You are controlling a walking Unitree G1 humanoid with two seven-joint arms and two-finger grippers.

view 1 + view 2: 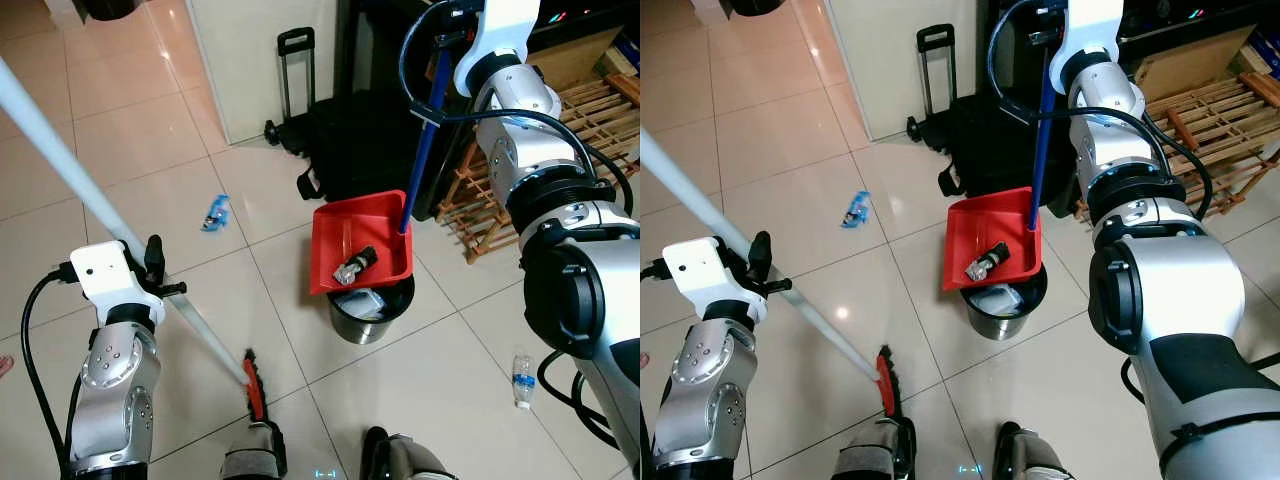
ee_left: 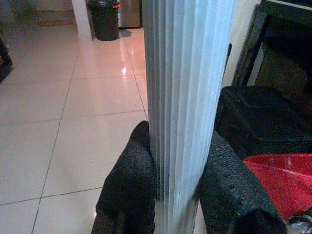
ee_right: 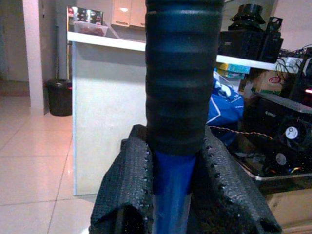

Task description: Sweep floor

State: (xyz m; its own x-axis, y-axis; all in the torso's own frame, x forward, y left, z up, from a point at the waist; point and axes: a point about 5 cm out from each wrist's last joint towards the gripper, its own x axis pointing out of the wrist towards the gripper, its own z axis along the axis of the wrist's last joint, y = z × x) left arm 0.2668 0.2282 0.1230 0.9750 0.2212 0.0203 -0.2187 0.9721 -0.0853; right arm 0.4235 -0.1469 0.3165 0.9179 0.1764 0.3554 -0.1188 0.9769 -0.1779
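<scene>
So the right gripper (image 3: 183, 195) is clamped on the blue handle (image 1: 1040, 130) of the red dustpan (image 1: 360, 245), which is tipped over a small silver bin (image 1: 370, 315) right of centre. A dark piece of trash (image 1: 355, 265) sits in the pan. Left gripper (image 2: 183, 195) is squeezing the pale broom pole (image 1: 70, 170), with the red broom head (image 1: 252, 385) on the near tiles. A blue wrapper (image 1: 215, 212) lies farther left, and a small bottle (image 1: 523, 378) is near right.

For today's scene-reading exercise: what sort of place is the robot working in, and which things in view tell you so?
Probably a lived-in home: glossy beige tiled floor, a black wheeled suitcase against the wall, a wooden slatted rack, and a white kitchen-style counter beyond.
</scene>
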